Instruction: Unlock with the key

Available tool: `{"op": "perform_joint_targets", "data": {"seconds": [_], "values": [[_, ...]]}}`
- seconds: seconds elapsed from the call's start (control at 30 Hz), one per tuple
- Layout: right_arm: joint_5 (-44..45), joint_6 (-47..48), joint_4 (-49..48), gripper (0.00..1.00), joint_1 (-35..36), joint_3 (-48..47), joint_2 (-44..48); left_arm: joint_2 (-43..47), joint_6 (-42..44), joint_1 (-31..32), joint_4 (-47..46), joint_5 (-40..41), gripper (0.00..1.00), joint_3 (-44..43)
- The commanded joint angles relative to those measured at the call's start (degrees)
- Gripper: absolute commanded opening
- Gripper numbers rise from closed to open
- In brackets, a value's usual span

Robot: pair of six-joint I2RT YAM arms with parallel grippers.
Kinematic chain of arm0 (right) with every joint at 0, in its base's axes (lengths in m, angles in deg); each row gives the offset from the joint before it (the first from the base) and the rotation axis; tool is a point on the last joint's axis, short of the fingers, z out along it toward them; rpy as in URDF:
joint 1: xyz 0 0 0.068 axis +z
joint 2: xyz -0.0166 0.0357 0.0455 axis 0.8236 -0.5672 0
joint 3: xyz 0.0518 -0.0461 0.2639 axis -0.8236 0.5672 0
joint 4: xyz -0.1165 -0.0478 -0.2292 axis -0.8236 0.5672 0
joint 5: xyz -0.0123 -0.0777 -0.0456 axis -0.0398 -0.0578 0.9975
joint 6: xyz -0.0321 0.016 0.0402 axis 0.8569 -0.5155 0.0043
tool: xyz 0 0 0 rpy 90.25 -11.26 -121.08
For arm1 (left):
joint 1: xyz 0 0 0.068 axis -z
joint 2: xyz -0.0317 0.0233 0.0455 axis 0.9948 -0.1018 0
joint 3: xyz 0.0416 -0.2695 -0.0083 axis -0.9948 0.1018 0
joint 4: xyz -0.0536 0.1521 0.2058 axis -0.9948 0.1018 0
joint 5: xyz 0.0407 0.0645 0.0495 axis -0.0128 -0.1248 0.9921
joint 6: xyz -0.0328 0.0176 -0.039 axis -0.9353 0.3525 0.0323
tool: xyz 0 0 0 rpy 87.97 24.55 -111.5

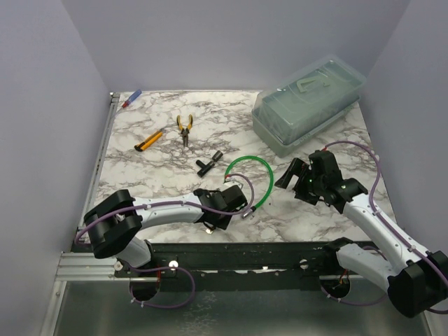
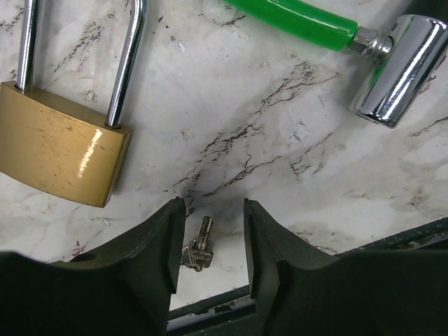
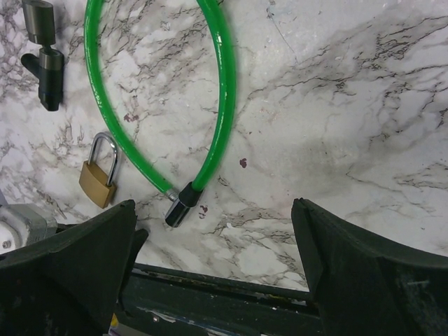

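The key (image 2: 199,245), tiny and silver with a small wire ring, lies flat on the marble between my left gripper's (image 2: 213,210) fingers, close to the left finger (image 2: 157,245). The jaws stand partly apart on either side of it and do not pinch it. The brass padlock (image 2: 59,154) lies just ahead to the left, shackle pointing away; it also shows in the right wrist view (image 3: 98,182). In the top view the left gripper (image 1: 213,220) is low at the table's front edge. My right gripper (image 3: 213,206) hangs wide open and empty over the marble, right of the green cable (image 3: 224,91).
The cable's chrome end (image 2: 399,70) lies ahead right of the left gripper. A black lock cylinder (image 1: 208,163), pliers (image 1: 185,128), a yellow knife (image 1: 149,141) and a marker (image 1: 131,99) lie farther back. A clear plastic box (image 1: 308,105) stands back right. The black rail (image 1: 245,252) borders the front edge.
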Motion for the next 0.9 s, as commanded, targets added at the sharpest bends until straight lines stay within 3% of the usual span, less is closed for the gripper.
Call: {"op": "perform_joint_targets", "data": {"seconds": [0.0, 0.57, 0.87], "values": [[-0.5, 1.1, -0.7, 1.0, 0.3, 1.0, 1.2, 0.3, -0.7, -1.4, -0.3, -2.8, 0.44, -0.2], [-0.9, 0.8, -0.6, 1.0, 0.3, 0.8, 0.6, -2.5, -2.6, -2.3, 6.3, -5.6, 0.39, -1.5], [-0.6, 1.1, -0.1, 1.0, 0.3, 0.5, 0.9, -5.2, -0.2, -2.5, 6.1, -4.2, 0.29, -3.3]]}}
